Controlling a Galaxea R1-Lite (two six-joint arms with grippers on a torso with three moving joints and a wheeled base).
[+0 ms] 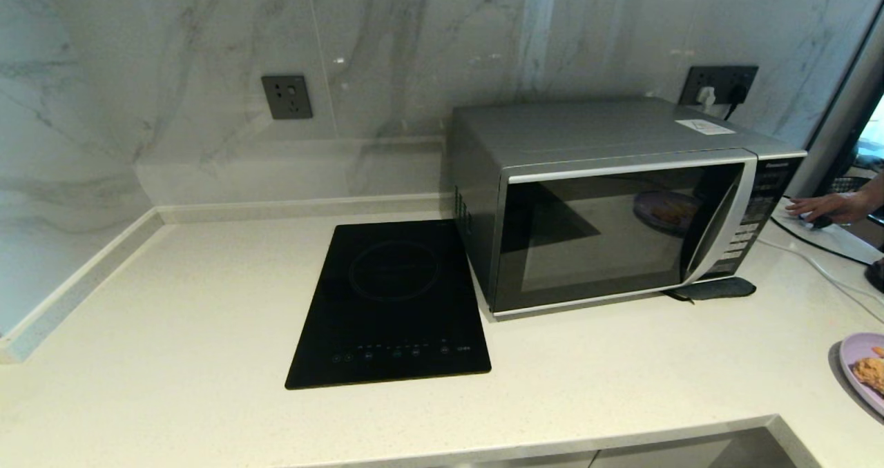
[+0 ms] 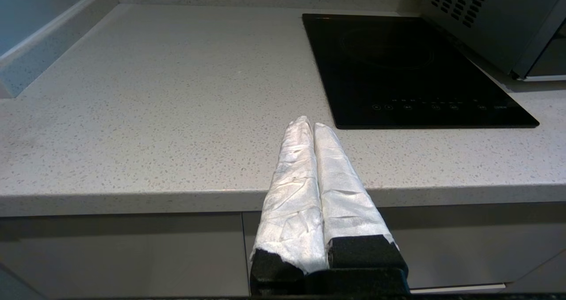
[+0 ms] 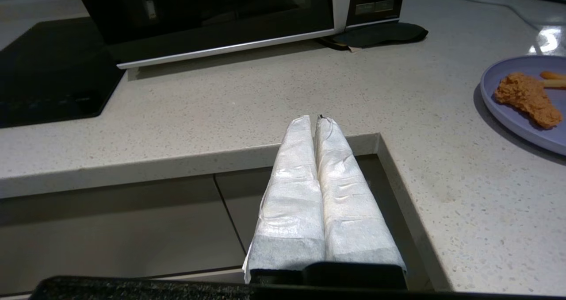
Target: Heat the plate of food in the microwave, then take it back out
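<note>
White-wrapped right tool [image 3: 315,119] closed, empty | left tool [image 2: 309,124] closed, empty, at counter edge

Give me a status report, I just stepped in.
Left tool shut, empty. Right tool shut, empty, short of the counter edge. Plate of food on counter, microwave door closed. A person's hand beside the microwave.

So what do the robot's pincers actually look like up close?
Both look alike. The left pincer has two long tapering fingers wrapped in crinkled silvery-white tape, rising from a black base. The right pincer has the same white-wrapped fingers, with a thin dark wire end at one tip.
</note>
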